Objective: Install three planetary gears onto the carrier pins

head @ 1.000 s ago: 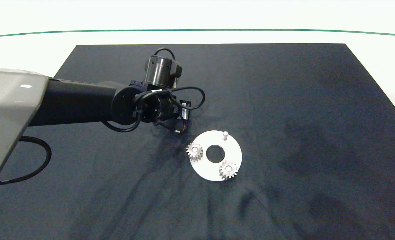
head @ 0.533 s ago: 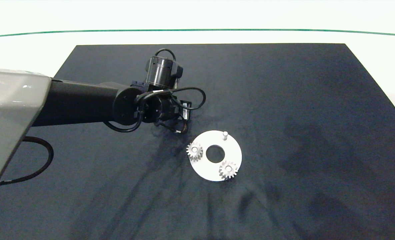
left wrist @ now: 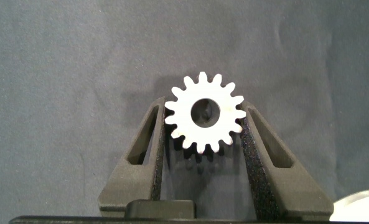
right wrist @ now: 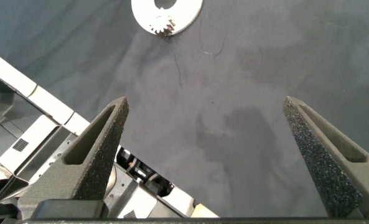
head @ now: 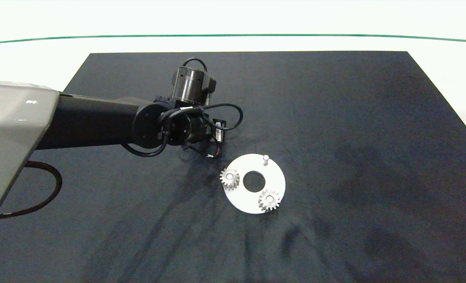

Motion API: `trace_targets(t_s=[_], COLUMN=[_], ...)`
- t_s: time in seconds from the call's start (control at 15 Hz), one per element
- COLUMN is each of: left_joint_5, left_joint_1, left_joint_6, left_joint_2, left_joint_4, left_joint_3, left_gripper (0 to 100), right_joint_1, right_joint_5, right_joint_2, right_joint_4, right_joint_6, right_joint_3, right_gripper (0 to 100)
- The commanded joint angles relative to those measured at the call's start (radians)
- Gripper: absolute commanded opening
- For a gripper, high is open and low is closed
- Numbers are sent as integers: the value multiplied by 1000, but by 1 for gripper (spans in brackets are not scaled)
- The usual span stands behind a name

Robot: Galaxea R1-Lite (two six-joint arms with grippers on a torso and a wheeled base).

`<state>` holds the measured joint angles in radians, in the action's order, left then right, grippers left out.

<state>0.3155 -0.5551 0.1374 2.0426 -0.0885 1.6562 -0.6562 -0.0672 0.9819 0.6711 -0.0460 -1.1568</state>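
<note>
The white counter [head: 40, 59] carries a large dark mat [head: 354, 137] of soft, slightly wrinkled fabric that covers most of it. A thin green line [head: 233, 35] runs along the far side of the counter.

The left arm [head: 95, 122] comes in from the left, a thick black tube with a grey shell at its base and loose black cables around the wrist. It reaches level over the mat and its wrist ends just to the far left of the white disc [head: 274, 177]. The left end effector [left wrist: 204, 134] points down at the mat, and its two grey, rough-textured fingers [left wrist: 148, 149] are closed on the sides of the third gear [left wrist: 204, 121], a silvery metal spur gear with a round centre hole. This gear is above bare fabric, beside the disc and not over it.

The disc is flat, round and smooth, with a large centre hole. On its left edge sits one gear [head: 229, 177] on its pin, and on its near right part sits the second gear [head: 269, 200], also on a pin. The far pin [head: 265, 159], a short whitish cylinder, stands bare.

The right end effector [right wrist: 206, 118] is near the right edge of the mat, well apart from the disc. Its fingers [right wrist: 100, 149] are spread wide and hold nothing.
</note>
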Motion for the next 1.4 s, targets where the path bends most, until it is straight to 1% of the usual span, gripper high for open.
trace_targets(t_s=[0.07, 0.27, 0.47, 0.67, 0.73, 0.8, 0.87, 0.93, 1.0, 1.27, 1.4], left_joint_5=[2, 2, 2, 4, 14, 42, 57, 57, 59, 59, 66], left_joint_1=[-22, -45, -77, -134, -144, -161, -184, -203, -232, -293, -315], left_joint_6=[-2, -2, -2, 4, 7, 8, 8, 2, -1, 1, -2], left_joint_2=[-32, -78, -147, -216, -225, -229, -236, -240, -245, -240, -232], left_joint_4=[-2, -4, -4, 3, 4, 23, 61, 107, 133, 138, 141], left_joint_3=[-6, -36, -111, -207, -225, -242, -257, -279, -291, -300, -311], left_gripper=[19, 19, 19, 19, 19, 19, 19, 19, 19, 19, 19], right_joint_1=[0, 0, 0, 0, 0, 0, 0, 0, 0, 0, 0], right_joint_5=[0, -2, -2, -3, -3, -5, -6, -6, -8, -8, -8], right_joint_2=[1, 1, 1, -8, -14, -19, -26, -29, -35, -49, -49], right_joint_4=[4, 4, 4, 4, 4, 4, 4, 4, 4, 7, 5], right_joint_6=[0, -2, -3, -3, -2, 0, 0, 0, 0, 0, 0], right_joint_3=[-1, -1, -4, -9, -9, -9, -9, -7, -7, -6, -6], right_gripper=[100, 100, 100, 100, 100, 100, 100, 100, 100, 100, 100])
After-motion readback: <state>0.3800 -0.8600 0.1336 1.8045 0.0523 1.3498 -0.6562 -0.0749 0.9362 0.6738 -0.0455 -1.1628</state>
